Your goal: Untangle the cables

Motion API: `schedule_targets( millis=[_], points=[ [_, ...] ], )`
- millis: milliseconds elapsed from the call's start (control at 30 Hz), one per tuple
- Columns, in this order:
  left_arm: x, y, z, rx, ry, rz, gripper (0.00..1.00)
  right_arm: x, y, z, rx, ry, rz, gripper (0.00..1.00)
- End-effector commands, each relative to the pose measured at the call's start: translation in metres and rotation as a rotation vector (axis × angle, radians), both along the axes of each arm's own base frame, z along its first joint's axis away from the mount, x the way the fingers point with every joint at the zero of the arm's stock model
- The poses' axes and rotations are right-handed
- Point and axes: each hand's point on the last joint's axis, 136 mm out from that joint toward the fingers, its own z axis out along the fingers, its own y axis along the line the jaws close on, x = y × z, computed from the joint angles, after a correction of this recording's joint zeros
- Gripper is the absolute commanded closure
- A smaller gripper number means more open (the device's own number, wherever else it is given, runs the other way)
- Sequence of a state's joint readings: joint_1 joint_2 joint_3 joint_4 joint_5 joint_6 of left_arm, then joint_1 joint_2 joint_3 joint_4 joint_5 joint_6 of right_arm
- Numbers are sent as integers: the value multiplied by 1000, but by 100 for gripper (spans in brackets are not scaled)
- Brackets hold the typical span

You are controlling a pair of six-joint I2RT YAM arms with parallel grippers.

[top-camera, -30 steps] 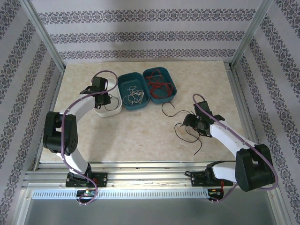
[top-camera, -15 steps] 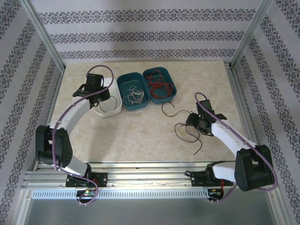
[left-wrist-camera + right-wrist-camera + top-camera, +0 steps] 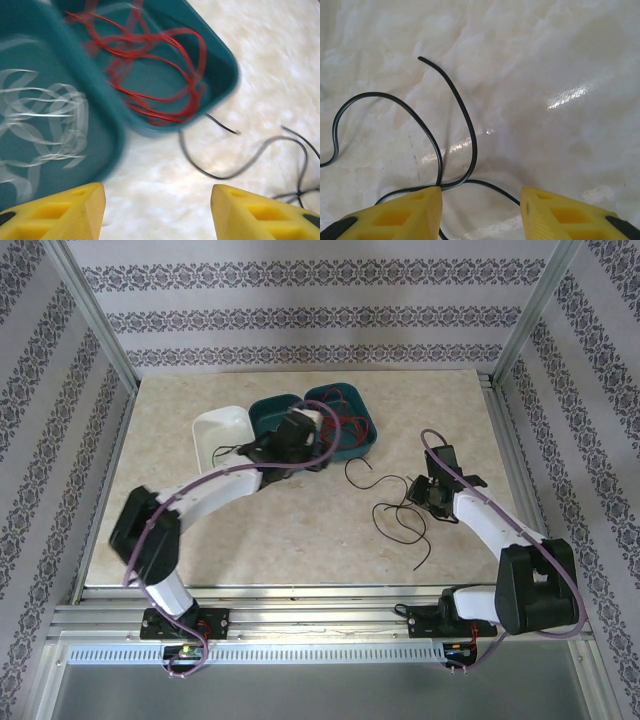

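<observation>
Right wrist view: my right gripper point(image 3: 480, 199) stands spread over the black cables point(image 3: 451, 95) on the table point(image 3: 560, 60), their crossing at 7 o'clock, so closing may pinch 2 strands together; my left gripper point(image 3: 157, 200) is spread, empty.

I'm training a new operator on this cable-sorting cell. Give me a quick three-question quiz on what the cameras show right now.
1. True or false: the red cables lie inside a teal bin.
2. Which colour of cable lies on the table right at the right gripper? A red, B black, C white.
3. Fill in: the left gripper has its jaws ____, with nothing between them.

Key
1. True.
2. B: a black cable loops across the table and runs in between the fingertips.
3. open.
</observation>
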State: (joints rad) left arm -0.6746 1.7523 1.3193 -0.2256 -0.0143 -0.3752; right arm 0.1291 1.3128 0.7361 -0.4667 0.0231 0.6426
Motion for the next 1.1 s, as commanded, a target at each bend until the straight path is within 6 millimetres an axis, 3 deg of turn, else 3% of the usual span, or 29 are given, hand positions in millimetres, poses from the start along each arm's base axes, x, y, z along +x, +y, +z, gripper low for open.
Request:
schedule_targets(
  millis=[0, 167, 333, 567, 1067],
  points=[
    [-6, -66, -7, -22, -21, -167, 44, 8, -2, 4, 7, -12, 5, 54],
    [-11, -127, -38, -17, -21, -321, 52, 8, -6, 1, 40, -4, -9, 54],
    [-6, -154, -69, 7, 14, -392, 52, 5, -9, -1, 77, -3, -25, 54],
    [13, -164, -89, 93, -12, -418, 52, 0, -12, -2, 107, -7, -46, 52],
    [13, -158, -128, 261, 32, -502, 52, 4, -8, -2, 166, -8, -47, 52]
  ],
)
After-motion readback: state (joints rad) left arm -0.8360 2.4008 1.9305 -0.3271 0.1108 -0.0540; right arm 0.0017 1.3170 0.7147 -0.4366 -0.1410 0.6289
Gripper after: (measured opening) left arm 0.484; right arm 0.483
